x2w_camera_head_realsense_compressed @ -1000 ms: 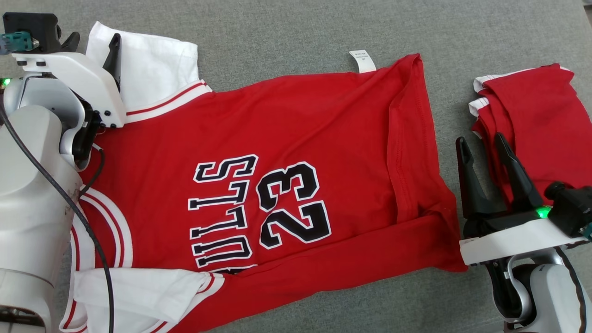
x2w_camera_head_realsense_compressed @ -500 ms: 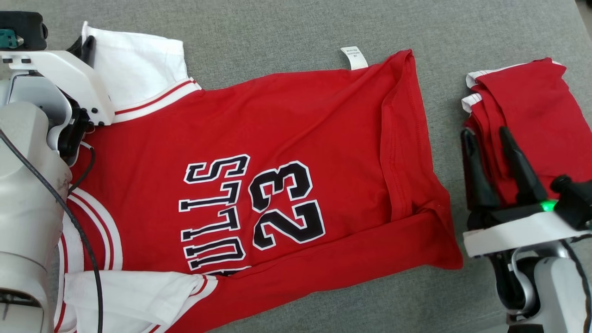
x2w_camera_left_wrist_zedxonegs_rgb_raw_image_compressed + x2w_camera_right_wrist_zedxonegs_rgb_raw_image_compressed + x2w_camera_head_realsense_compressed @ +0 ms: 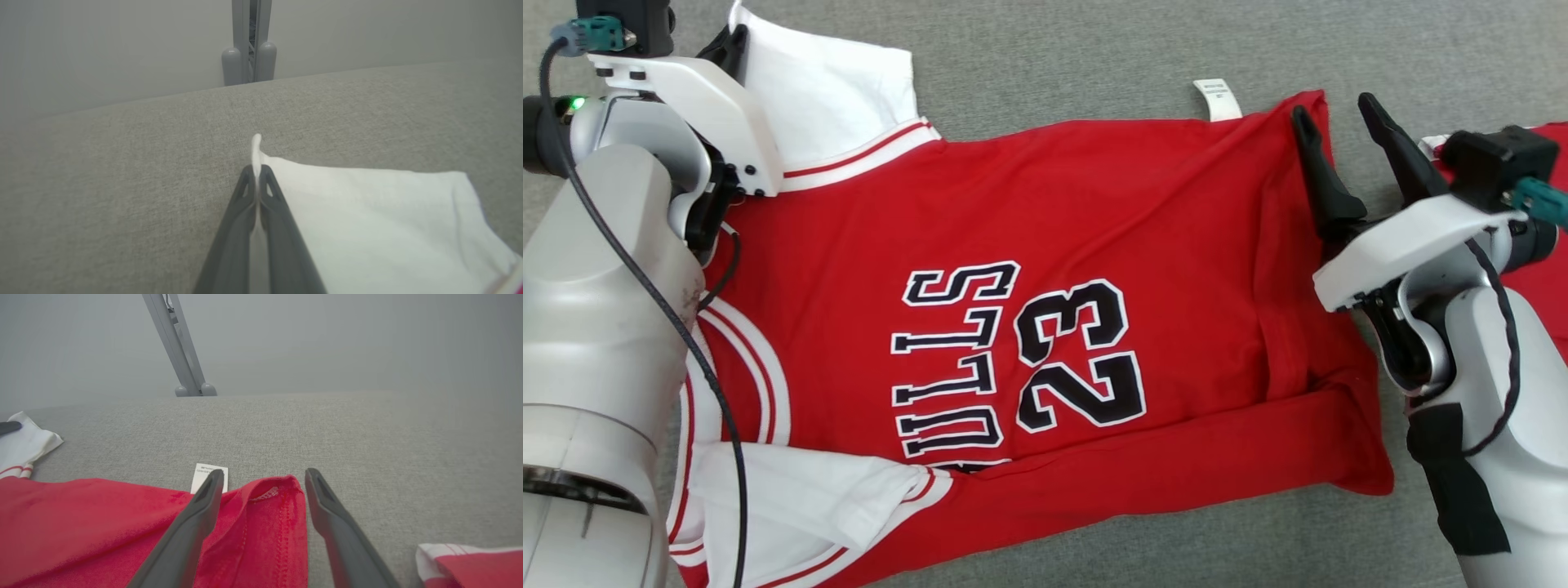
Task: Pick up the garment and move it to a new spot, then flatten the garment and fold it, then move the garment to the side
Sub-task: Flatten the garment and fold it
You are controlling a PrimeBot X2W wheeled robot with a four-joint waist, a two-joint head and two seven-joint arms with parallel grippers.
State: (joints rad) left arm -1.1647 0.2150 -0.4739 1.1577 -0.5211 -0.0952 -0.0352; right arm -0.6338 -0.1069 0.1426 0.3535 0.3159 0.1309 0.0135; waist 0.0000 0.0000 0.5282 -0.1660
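**Desk:** How many of each?

**Operator:** I count two garments on the grey pad (image 3: 1054,49). One is a red jersey (image 3: 1094,204), spread flat across the pad's middle with its print up. The other is a smaller red bundle (image 3: 1539,286) to its right, apart from it. The jersey has two white sleeves, a far sleeve (image 3: 833,90) and a near sleeve (image 3: 792,498). One label (image 3: 1217,98) sticks out of its far edge. I have two grippers.

**Desk:** Their state?

**Operator:** My left gripper (image 3: 256,171) is pressed together on the far sleeve's corner, and a white fold pokes up past the tips. My right gripper (image 3: 1333,110) is spread, one finger over the jersey's far right corner and the other over bare pad. I can't tell whether it touches cloth.

**Desk:** What do the wrist views add?

**Operator:** The left wrist view shows the pinch itself, which the head view half hides behind the wrist mount. Each wrist view shows the pad's far edge and a grey post (image 3: 175,347) beyond it. The right wrist view has the red corner lying between the spread fingers, with the label just beside one tip.
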